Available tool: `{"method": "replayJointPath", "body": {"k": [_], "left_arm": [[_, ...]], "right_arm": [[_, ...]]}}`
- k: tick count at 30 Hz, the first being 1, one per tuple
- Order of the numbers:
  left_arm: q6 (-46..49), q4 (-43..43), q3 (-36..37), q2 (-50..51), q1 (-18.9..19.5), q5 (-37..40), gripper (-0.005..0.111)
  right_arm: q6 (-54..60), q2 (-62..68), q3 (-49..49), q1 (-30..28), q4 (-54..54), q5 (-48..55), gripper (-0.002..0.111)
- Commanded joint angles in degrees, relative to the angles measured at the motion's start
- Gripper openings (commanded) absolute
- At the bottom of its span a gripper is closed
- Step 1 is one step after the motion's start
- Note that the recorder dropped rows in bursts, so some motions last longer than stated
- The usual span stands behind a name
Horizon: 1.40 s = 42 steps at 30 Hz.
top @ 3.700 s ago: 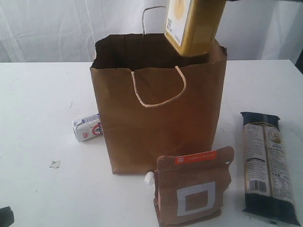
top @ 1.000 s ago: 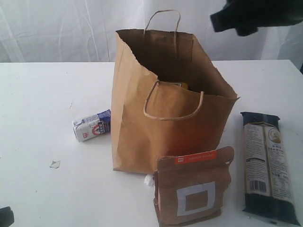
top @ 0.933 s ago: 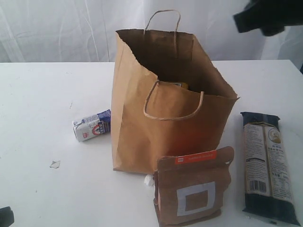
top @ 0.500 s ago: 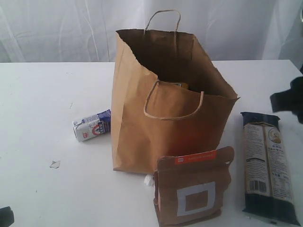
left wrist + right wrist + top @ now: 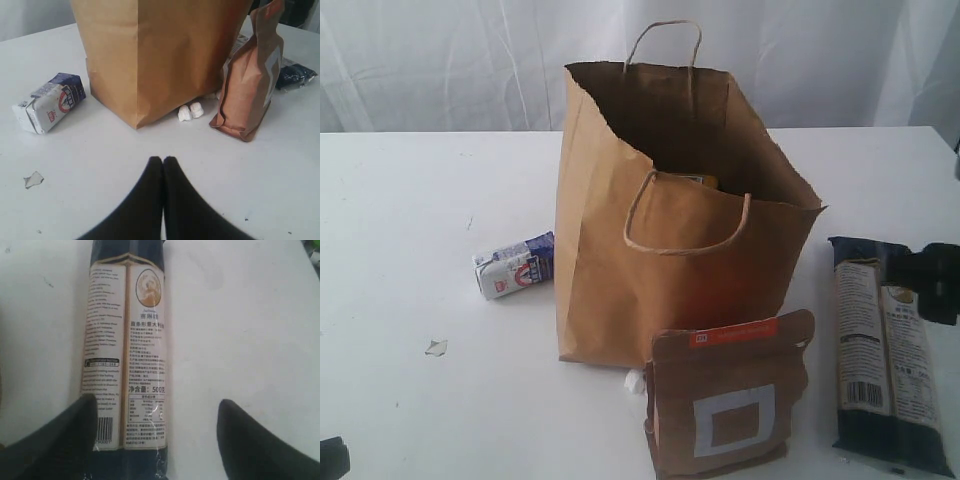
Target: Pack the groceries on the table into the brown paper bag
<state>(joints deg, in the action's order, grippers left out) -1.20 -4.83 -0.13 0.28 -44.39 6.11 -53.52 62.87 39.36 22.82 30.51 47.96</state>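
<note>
Brown paper bag point(image 5: 660, 250): upright on table point(image 5: 400, 200), yellow-grain bottle point(image 5: 701, 181) now inside. Long dark-blue packet point(image 5: 880, 350): flat to its right, likely next. Right gripper point(image 5: 157, 407): swung down over packet, spread wide, empty. Left gripper point(image 5: 163, 161): clenched, empty.

Paper bag point(image 5: 610, 260) on table point(image 5: 400, 200), carton point(image 5: 512, 266) left of it, pouch point(image 5: 728, 410) in front, packet point(image 5: 880, 370) to its right

pale draped white curtain point(image 5: 440, 60) behind
</note>
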Motion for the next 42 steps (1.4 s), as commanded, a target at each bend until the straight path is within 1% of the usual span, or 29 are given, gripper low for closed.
{"method": "replayJointPath", "body": {"k": [1,4,7,13,16,18,24,28,30,33,35,39,42], "left_arm": [[0.0,-0.3,0.1,-0.3,-0.3,0.0,0.0],[0.0,-0.3,0.1,-0.3,-0.3,0.0,0.0],[0.0,-0.3,0.1,-0.3,-0.3,0.0,0.0],[0.0,-0.3,0.1,-0.3,-0.3,0.0,0.0],[0.0,-0.3,0.1,-0.3,-0.3,0.0,0.0],[0.0,-0.3,0.1,-0.3,-0.3,0.0,0.0],[0.0,-0.3,0.1,-0.3,-0.3,0.0,0.0],[0.0,-0.3,0.1,-0.3,-0.3,0.0,0.0],[0.0,-0.3,0.1,-0.3,-0.3,0.0,0.0],[0.0,-0.3,0.1,-0.3,-0.3,0.0,0.0],[0.0,-0.3,0.1,-0.3,-0.3,0.0,0.0],[0.0,-0.3,0.1,-0.3,-0.3,0.0,0.0],[0.0,-0.3,0.1,-0.3,-0.3,0.0,0.0]], "right_arm": [[10.4,7.1,-0.4,-3.4,-5.0,-5.7,0.064],[14.8,11.6,0.0,-3.5,-6.9,-5.7,0.064],[14.8,13.7,0.2,-3.5,-8.2,-5.8,0.064],[12.5,14.2,0.2,-3.5,-10.1,-9.3,0.064],[13.1,14.0,0.2,-3.5,-10.4,-8.8,0.072],[16.6,12.9,0.2,-3.3,-10.4,-8.2,0.077],[31.8,3.6,0.2,-2.5,-9.1,-6.5,0.078],[46.0,-4.3,0.4,-2.0,-12.6,-1.9,0.078],[57.4,-8.0,1.5,-0.8,-17.2,2.2,0.077],[74.7,-12.3,4.0,1.2,-25.9,6.4,0.072],[82.5,-14.0,5.7,2.4,-32.0,8.2,0.068],[92.2,-15.0,8.4,4.6,-44.0,10.3,0.067],[98.8,-13.9,9.5,6.3,-48.4,10.0,0.067]]}}
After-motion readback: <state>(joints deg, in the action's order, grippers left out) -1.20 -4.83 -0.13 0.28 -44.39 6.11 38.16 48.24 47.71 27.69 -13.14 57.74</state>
